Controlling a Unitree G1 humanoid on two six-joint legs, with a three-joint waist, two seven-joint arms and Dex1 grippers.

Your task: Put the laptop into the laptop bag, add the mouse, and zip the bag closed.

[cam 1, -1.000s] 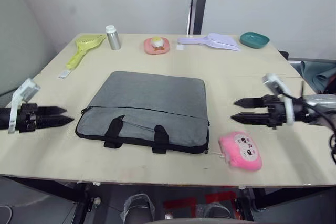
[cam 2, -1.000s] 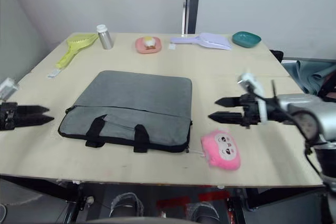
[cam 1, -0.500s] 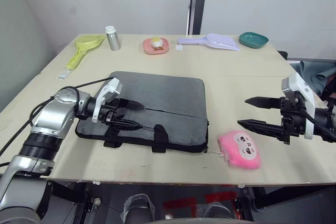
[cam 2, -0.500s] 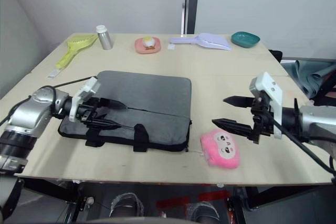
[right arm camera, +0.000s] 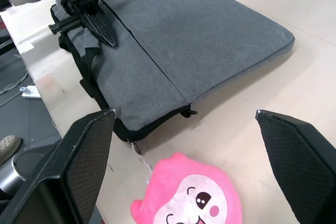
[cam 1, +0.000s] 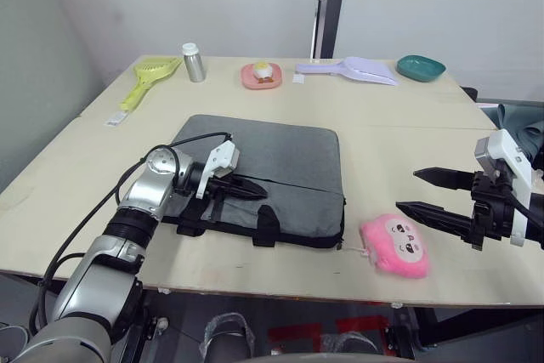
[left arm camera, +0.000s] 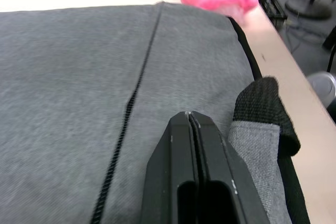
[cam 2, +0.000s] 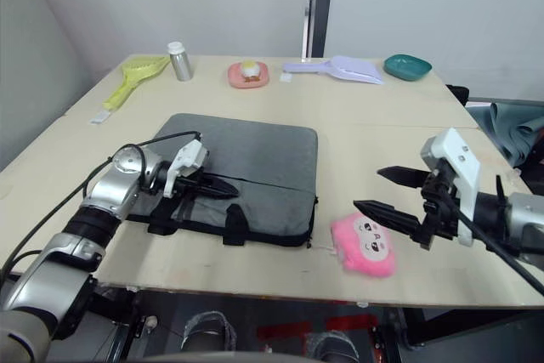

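Note:
The grey laptop bag (cam 1: 272, 155) lies flat in the middle of the table, its black handles (cam 1: 265, 225) toward the front edge. My left gripper (cam 1: 259, 190) is shut, and its closed fingertips (left arm camera: 188, 116) rest on the bag's front panel beside the pocket zipper (left arm camera: 126, 108); I see nothing between them. The pink plush charm (cam 1: 393, 246) lies on the table off the bag's front right corner. My right gripper (cam 1: 406, 190) hovers open just right of the charm, holding nothing. The laptop and the mouse are out of view.
Along the table's far edge stand a yellow-green scoop (cam 1: 143, 78), a metal bottle (cam 1: 195, 63), a pink plate (cam 1: 261, 75), a lavender scoop (cam 1: 353, 68) and a teal dish (cam 1: 421, 67). The table's front edge (cam 1: 255, 282) runs just below the bag.
My left arm swung in from the table's left side onto the bag and its fingers closed. The right gripper stayed open and drifted slightly right. The camera view shifted.

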